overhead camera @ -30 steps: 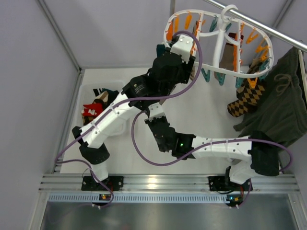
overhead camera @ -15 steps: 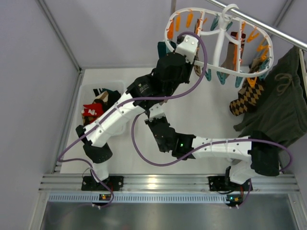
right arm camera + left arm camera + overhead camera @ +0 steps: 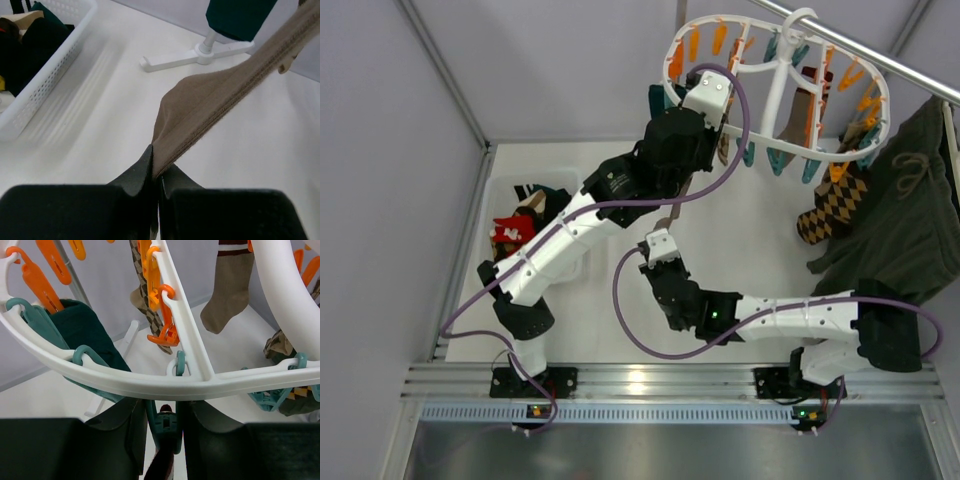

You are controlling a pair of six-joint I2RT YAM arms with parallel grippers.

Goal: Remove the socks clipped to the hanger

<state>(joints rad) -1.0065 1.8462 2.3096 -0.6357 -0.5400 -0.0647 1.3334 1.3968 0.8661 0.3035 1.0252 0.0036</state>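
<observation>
The hanger [image 3: 779,95] is hanging on the rail [image 3: 890,65], far right, socks [image 3: 832,205] dangling beneath; a basket [image 3: 47,70] is sitting left on the counter [image 3: 750,240].

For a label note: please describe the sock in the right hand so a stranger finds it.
Start at the white hanger on the rail. One plain tan sock runs taut from under it down to the right hand, shut on its end. The other socks hang loose.
</observation>
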